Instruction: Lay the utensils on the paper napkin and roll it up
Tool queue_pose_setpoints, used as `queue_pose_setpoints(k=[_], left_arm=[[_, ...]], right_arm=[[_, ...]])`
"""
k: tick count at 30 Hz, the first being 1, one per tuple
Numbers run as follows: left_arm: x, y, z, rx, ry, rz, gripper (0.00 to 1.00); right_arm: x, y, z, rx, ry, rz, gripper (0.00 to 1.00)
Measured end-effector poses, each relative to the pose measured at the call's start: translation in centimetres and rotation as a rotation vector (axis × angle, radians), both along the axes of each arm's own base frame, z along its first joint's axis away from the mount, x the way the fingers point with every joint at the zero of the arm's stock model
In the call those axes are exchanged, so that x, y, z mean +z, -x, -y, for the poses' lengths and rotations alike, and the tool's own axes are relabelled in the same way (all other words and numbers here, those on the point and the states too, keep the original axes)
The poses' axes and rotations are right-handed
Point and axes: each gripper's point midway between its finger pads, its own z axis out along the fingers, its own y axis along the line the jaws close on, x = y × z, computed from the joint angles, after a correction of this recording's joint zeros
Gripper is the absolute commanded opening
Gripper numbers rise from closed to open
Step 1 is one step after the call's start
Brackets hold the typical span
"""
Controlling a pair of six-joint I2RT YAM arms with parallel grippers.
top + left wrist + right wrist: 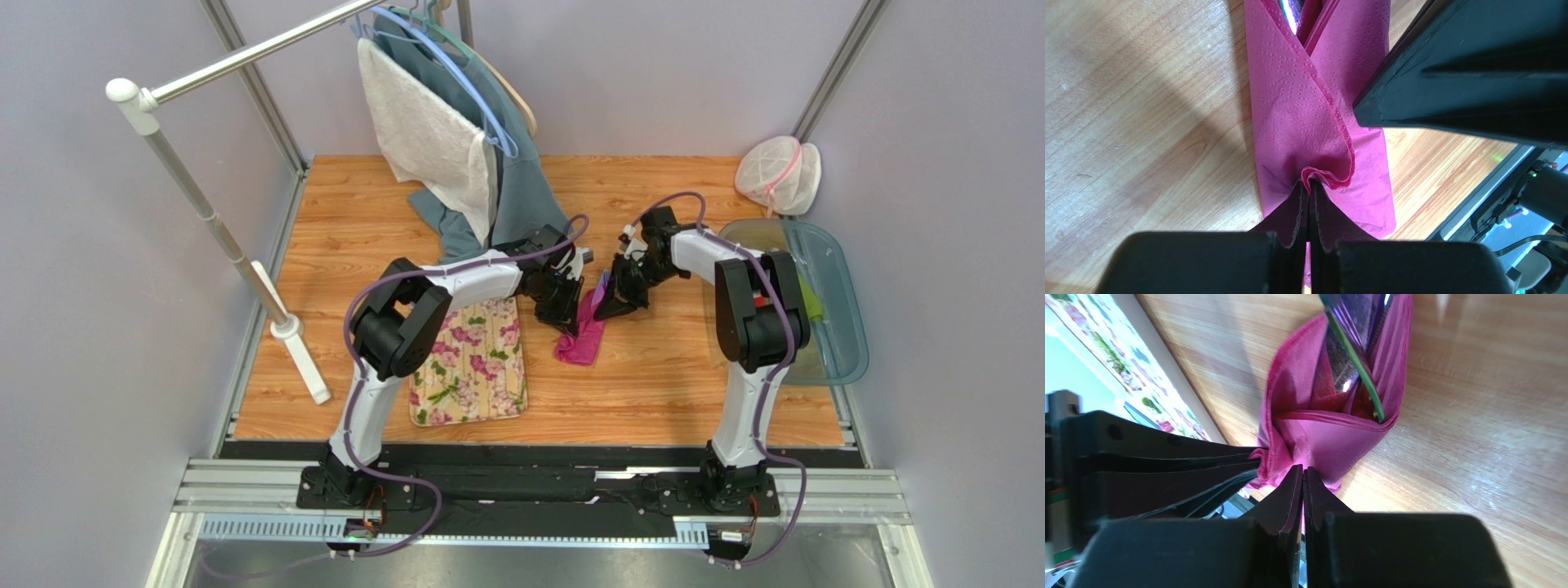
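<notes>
On the worktop beside the flowered mat, the paper napkin is folded around the utensils. The left fingers pinch one napkin edge and the right fingers are shut over the napkin, holding nothing.

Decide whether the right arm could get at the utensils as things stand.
Probably not directly: the utensils lie folded inside the paper napkin, only their ends showing, and the right end effector is shut over the napkin, holding nothing, while the left end effector is shut on the napkin's fold.

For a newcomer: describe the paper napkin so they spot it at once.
On the wooden table, look right of the flowered mat. The paper napkin, pinched by the left gripper, is folded around utensils and plain magenta, not flowered.
</notes>
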Motion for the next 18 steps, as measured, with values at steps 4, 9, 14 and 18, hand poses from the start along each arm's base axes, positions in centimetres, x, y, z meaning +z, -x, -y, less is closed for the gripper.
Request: queue_pose_setpoints(k=[4, 9, 14, 18], left_arm=[[0.0, 0.0, -0.2, -0.004, -0.008, 0.002, 0.0], [0.0, 0.0, -0.2, -0.012, -0.008, 0.005, 0.0], [0.2, 0.2, 0.0, -0.02, 0.005, -0.002, 0.0], [0.4, 0.5, 0.3, -0.03, 0.019, -0.004, 0.0]], right_arm=[[-0.7, 0.5, 0.0, -0.001, 0.005, -0.014, 0.03], [-1.9, 0.6, 0.0, -0.008, 0.009, -0.032, 0.02], [-2.2, 0.6, -0.1, -0.015, 0.004, -0.047, 0.01], [-2.2, 0.6, -0.2, -0.024, 0.005, -0.056, 0.01]])
